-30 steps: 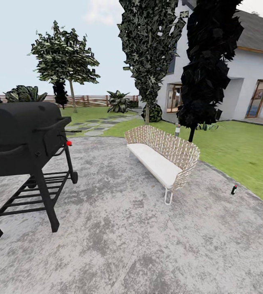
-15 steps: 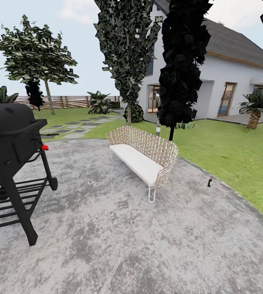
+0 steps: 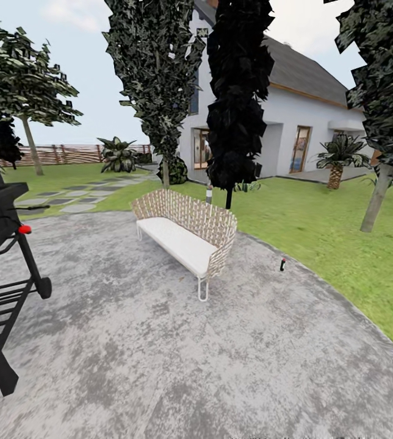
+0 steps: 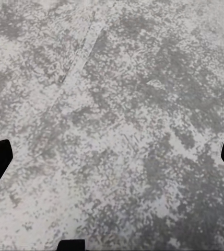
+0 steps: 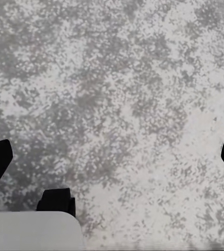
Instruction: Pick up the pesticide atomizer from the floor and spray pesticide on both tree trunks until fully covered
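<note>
Head view: pesticide atomizer (image 3: 282, 264) upright on grey paving, right of centre, near the lawn (image 3: 337, 244) edge, well apart from the wicker sofa (image 3: 187, 235). Broadleaf tree trunk (image 3: 376, 198) at right edge; second tree (image 3: 30, 143) far upper left. Black grill (image 3: 1, 268) close at lower left. Both end effectors spread wide over bare paving, holding nothing. Risks: tiny bottle easily tipped on approach; base clipping sofa leg or grill while turning; dark conifers (image 3: 236, 103) mistaken for targets.

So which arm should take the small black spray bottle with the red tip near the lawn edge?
Probably right: the small black spray bottle with the red tip stands right of centre on the grey speckled paving, to the right of the woven bench. Both grippers are open over paving, so neither is near yet.
</note>
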You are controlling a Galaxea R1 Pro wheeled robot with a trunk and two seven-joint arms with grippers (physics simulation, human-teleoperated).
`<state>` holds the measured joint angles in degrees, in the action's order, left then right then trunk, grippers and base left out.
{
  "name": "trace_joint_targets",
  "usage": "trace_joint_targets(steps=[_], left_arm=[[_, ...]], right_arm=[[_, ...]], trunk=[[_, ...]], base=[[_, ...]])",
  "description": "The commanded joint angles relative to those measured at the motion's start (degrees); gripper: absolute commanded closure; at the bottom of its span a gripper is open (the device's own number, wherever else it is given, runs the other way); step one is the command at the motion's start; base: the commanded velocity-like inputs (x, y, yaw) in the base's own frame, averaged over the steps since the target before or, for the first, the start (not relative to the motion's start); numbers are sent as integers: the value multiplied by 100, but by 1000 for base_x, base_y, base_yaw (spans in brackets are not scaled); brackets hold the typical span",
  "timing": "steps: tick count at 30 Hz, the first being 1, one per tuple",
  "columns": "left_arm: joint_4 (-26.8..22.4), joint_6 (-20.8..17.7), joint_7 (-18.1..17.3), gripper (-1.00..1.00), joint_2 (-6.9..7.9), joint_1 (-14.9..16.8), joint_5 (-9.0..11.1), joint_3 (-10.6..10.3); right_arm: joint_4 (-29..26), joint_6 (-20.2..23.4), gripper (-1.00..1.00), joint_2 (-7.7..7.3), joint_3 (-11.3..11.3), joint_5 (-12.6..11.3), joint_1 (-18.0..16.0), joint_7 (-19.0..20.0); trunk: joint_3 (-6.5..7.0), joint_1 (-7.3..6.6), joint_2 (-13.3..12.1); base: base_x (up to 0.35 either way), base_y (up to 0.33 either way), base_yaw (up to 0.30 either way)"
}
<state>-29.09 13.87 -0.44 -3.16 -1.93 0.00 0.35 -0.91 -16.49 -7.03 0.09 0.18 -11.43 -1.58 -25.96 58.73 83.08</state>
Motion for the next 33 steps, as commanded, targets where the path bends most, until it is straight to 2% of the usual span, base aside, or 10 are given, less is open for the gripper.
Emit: trace_joint_targets(steps=[1,19,29,33], left_arm=[[0,0,0,-100,0,0,0,0],[0,-7,0,-100,0,0,0,-7],[0,-15,0,-100,0,0,0,3],[0,-16,0,-100,6,0,0,3]], right_arm=[[1,-1,-100,0,-1,0,0,0],[2,-12,-100,-4,-1,8,0,0],[79,-11,-100,-7,-2,0,0,0],[133,-2,-100,-8,8,10,0,0]], trunk=[[2,0,0],[52,0,0],[104,0,0],[112,0,0]], base=[[0,0,-300],[6,-1,-300],[258,-60,-272],[328,-86,-105]])
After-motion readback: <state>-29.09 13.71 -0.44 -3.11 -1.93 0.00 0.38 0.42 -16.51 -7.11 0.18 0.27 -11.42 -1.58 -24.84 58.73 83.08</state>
